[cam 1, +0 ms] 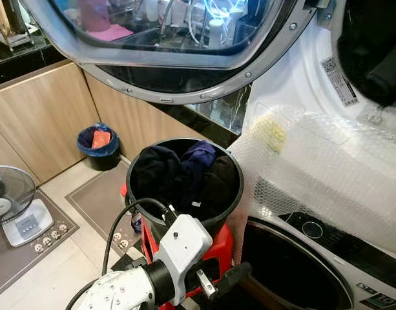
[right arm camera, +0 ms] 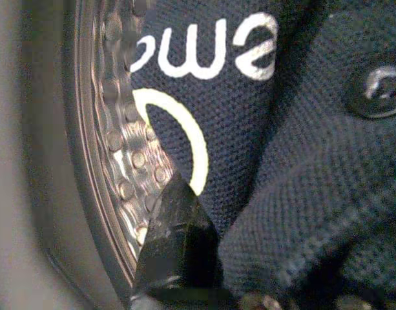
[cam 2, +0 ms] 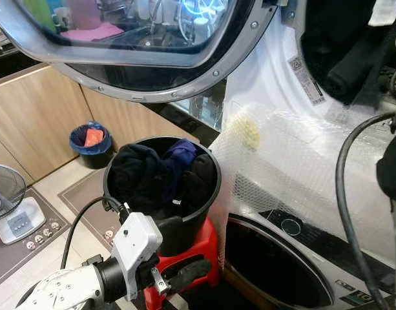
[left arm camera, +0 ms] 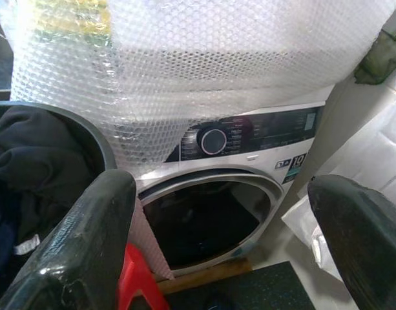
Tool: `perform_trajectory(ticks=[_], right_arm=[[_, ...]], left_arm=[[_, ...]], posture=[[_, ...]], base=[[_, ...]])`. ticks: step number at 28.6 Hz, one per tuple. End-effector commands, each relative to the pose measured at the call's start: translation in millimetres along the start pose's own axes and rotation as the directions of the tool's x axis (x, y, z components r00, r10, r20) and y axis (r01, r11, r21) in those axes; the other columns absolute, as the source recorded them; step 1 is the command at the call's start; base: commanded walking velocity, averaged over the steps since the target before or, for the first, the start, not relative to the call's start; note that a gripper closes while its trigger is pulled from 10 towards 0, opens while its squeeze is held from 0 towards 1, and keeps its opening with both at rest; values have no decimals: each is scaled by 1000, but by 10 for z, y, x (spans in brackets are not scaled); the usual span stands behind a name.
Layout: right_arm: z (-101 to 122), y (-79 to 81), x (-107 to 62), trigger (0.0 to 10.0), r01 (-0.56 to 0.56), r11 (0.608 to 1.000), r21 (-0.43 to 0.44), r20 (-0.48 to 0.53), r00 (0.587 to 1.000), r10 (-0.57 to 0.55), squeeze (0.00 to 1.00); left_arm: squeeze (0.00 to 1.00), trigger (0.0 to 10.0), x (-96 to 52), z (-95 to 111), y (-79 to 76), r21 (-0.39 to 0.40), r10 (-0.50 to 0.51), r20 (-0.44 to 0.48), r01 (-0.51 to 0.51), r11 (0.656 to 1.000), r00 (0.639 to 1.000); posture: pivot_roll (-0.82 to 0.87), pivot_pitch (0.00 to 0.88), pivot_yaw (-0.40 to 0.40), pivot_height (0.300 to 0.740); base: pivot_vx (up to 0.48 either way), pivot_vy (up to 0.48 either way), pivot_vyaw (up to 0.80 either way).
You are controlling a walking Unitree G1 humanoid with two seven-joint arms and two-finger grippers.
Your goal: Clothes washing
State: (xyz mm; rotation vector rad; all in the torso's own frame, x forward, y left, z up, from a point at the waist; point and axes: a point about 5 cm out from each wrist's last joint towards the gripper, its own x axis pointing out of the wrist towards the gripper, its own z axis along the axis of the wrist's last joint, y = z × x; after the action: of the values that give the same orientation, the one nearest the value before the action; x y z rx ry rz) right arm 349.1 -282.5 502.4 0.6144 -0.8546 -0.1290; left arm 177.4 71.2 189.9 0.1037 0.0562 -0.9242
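Closest to the camera, the left tool [left arm camera: 217, 245] hung wide open and empty. Dark clothes [cam 1: 181, 174] filled the black bucket [cam 1: 231, 200] on the red stool [cam 1: 220, 248]. The right tool [right arm camera: 178, 245] pressed a navy garment [right arm camera: 281, 129] beside the drum [right arm camera: 123, 161]; whether it gripped, I cannot tell. Soft and light, the clothes would suit a pinch at a raised fold.

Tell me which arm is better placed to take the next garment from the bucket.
Left. The open left gripper is right beside the black bucket of dark clothes. The right gripper is inside a washer drum, against a navy garment.
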Motion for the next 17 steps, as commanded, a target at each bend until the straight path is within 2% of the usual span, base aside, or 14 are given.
perform_trajectory(ticks=[1, 3, 4, 6, 8, 9, 11, 14, 16, 17], right_arm=[[272, 42, 39, 10000, -13, 999, 42, 118, 993, 8, 0], [262, 27, 37, 10000, 1, 999, 44, 115, 993, -6, 0], [230, 34, 31, 10000, -15, 997, 81, 115, 993, 6, 0], [140, 67, 21, 10000, -26, 999, 31, 84, 996, 23, 0], [-110, 167, -13, 10000, -74, 997, -27, -13, 997, 74, 0], [-110, 167, -13, 10000, -74, 997, -27, -13, 997, 74, 0], [-264, 231, -42, 10000, -112, 991, -72, -78, 991, 106, 0], [-550, 326, -124, 10000, -197, 971, -137, -190, 967, 169, 0], [-758, 340, -199, 10000, -255, 950, -181, -288, 937, 197, 0], [-789, 339, -212, 10000, -266, 946, -187, -304, 931, 202, 0]], left_arm=[[0, 10000, -12, 27, -65, -9, 1, 8, -1, 1000, 1000], [0, 10000, -9, 32, -76, -9, 5, 10, -5, 1000, 1000], [0, 10000, -6, 39, -73, -17, 17, 16, -17, 1000, 1000], [0, 10000, -12, 42, -78, -18, 17, 16, -17, 1000, 1000], [0, 10000, -22, 30, -73, -23, 24, 8, -24, 999, 1000], [0, 10000, -22, 30, -73, -23, 24, 8, -24, 999, 1000], [0, 10000, -28, 32, -83, -25, 27, 7, -26, 999, 1000], [0, 10000, -32, 38, -110, -45, 34, 8, -33, 998, 999], [0, 10000, -42, 44, -143, -61, 35, 8, -35, 998, 999], [0, 10000, -46, 45, -148, -61, 35, 8, -35, 998, 999]], posture=[[115, 161, -98, 740], [117, 160, -99, 740], [119, 159, -102, 740], [122, 162, -103, 740], [119, 168, -107, 740], [119, 168, -107, 740], [115, 174, -108, 740], [108, 192, -112, 740], [104, 208, -112, 740], [104, 208, -112, 740]], base=[[0, 0, 0], [0, 0, 0], [0, 0, 0], [0, 0, 0], [0, 0, 0], [0, 0, 0], [0, 0, 0], [0, 0, 0], [0, 0, 0], [0, 0, 0]])
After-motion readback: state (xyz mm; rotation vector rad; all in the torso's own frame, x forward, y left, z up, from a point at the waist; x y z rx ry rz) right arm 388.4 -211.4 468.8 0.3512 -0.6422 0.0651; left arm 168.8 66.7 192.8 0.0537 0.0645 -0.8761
